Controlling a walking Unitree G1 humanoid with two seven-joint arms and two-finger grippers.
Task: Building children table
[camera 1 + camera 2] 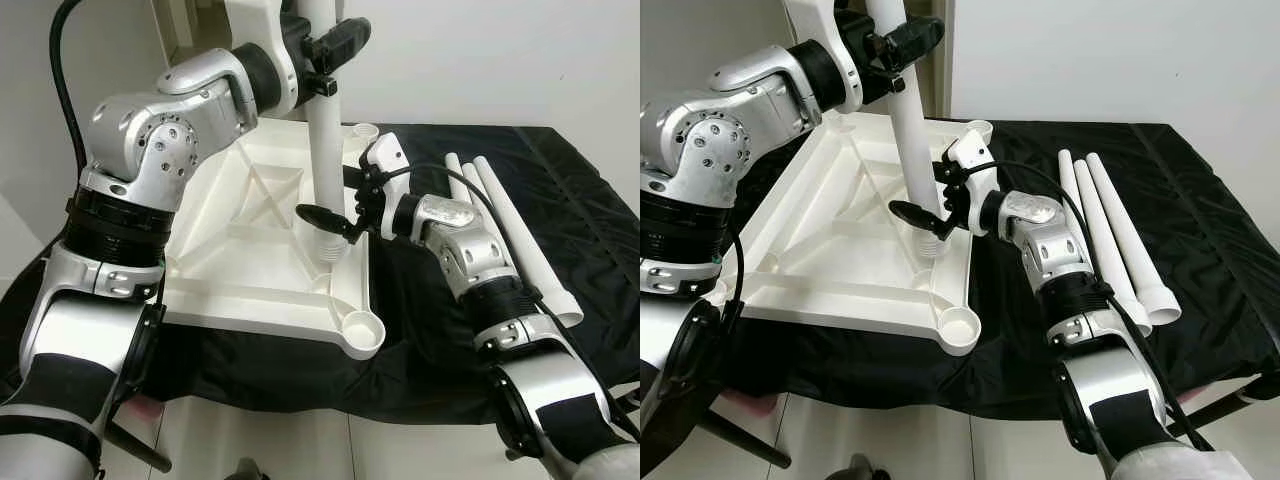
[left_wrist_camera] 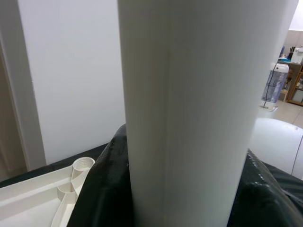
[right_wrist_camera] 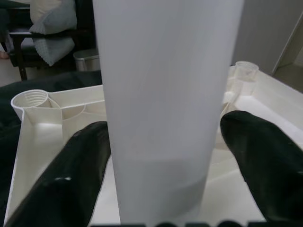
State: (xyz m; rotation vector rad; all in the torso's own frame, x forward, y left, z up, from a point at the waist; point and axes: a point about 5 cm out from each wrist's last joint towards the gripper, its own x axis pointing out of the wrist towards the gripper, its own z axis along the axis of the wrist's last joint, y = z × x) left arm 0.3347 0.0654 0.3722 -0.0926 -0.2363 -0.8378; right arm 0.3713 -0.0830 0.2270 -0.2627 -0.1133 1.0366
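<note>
**Now holding a leg above the upturned table top**

Presently the white table top [image 1: 250,230] is lying upside down on the black cloth [image 1: 560,200], and one white leg [image 1: 325,140] is being held upright in the air above it, with its threaded end free. The left gripper [image 1: 335,45] is closing on the leg high above the table top; the right gripper [image 1: 335,222] is sitting low on the leg, just above its threaded end, with one finger on each side, but I cannot tell if they are pressing it.

The leg is looking like a light, stiff, smooth plastic tube, so I judge it is probably slipping easily; holding it low, near the thread, will be giving better control of the turning.

The right wrist view is showing a threaded corner socket [image 3: 29,100] of the table top from near, and both black fingers [image 3: 78,170] beside the leg. The head views are giving the spare legs lying beside the table top.
</note>
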